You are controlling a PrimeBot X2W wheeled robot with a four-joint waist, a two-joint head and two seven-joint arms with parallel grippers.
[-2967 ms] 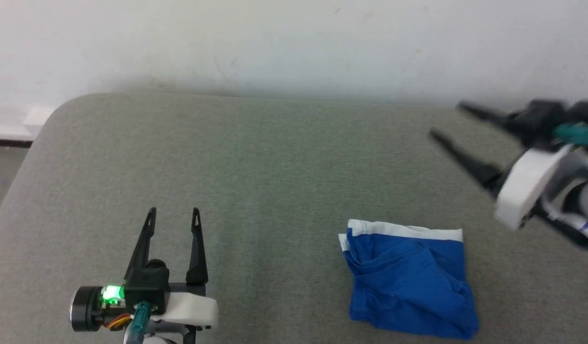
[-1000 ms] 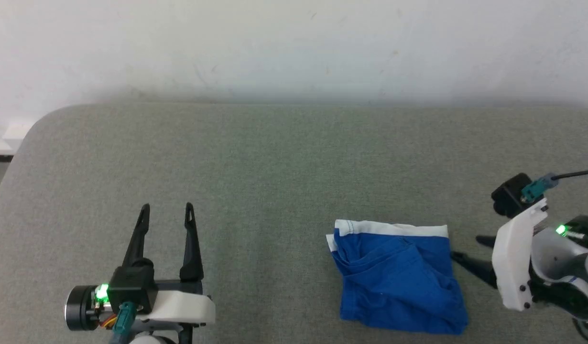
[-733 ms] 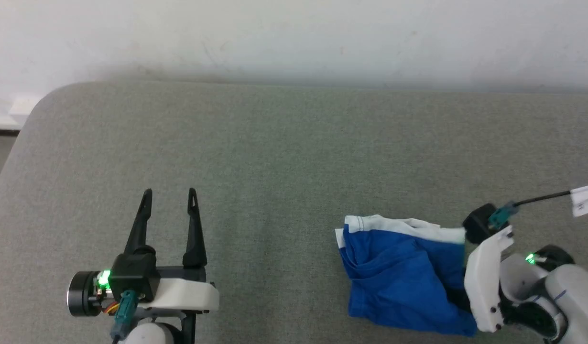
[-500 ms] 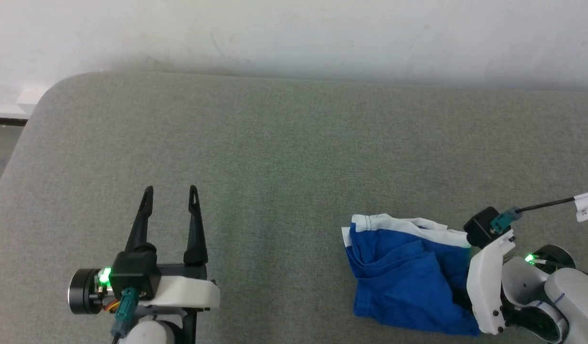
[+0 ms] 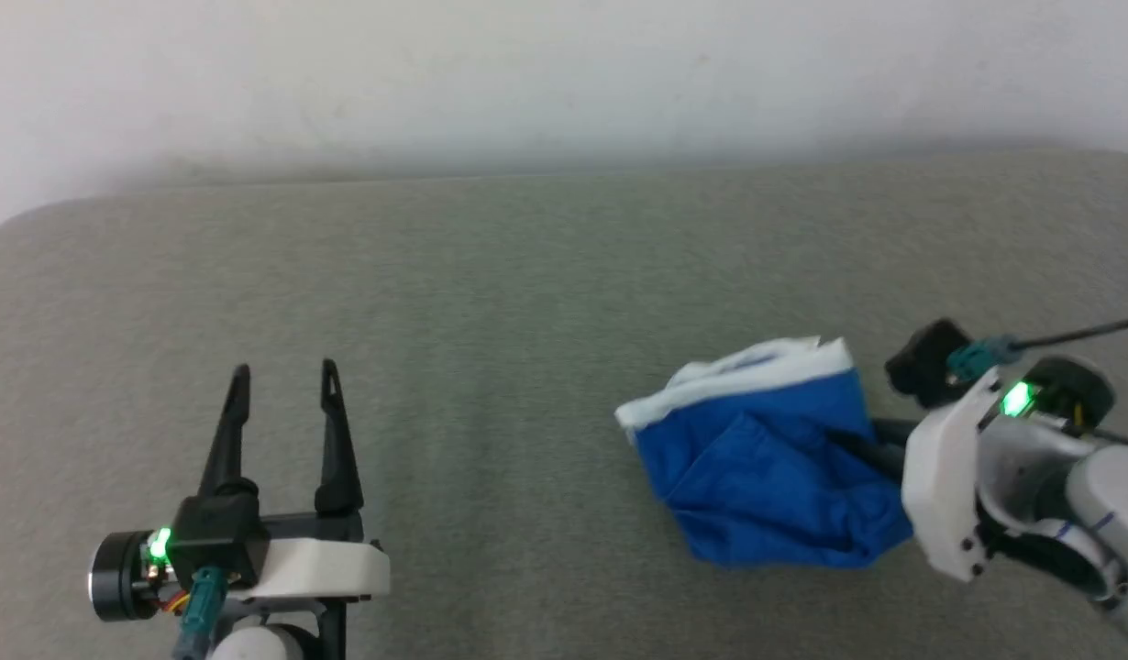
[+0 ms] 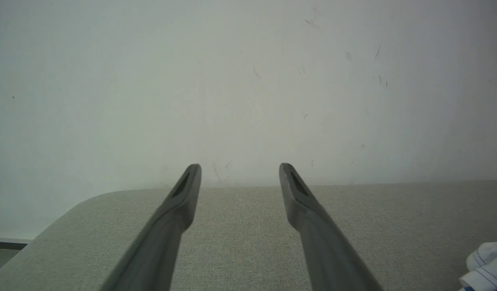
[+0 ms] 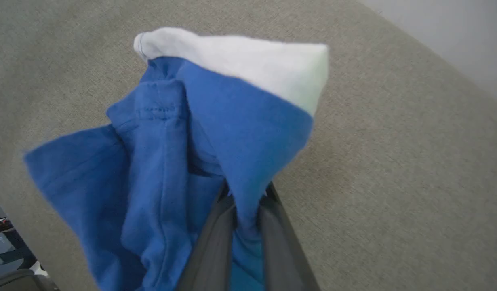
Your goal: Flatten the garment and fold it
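The garment (image 5: 757,458) is a bunched royal-blue cloth with a white band along its far edge, at the right of the grey padded table (image 5: 491,302). My right gripper (image 5: 850,442) comes in from the right and is shut on the garment's right edge, pulling the cloth up off the surface. In the right wrist view the blue garment (image 7: 192,141) hangs in folds from my right gripper (image 7: 247,198), the white band uppermost. My left gripper (image 5: 285,369) stands open at the lower left, far from the cloth, nothing between its fingers (image 6: 184,202). A white corner of the garment (image 6: 485,262) shows at the left wrist view's right edge.
A pale wall (image 5: 527,73) runs along the table's far side. The table's rounded corner (image 6: 83,202) shows at the left. In the right wrist view the table's near edge (image 7: 14,202) drops to the floor at lower left. Bare table lies between the two grippers.
My right gripper has slid onto the garment's right edge, shut on it and lifted it, so the cloth has bunched up. The head camera has shifted. My left gripper stays open.
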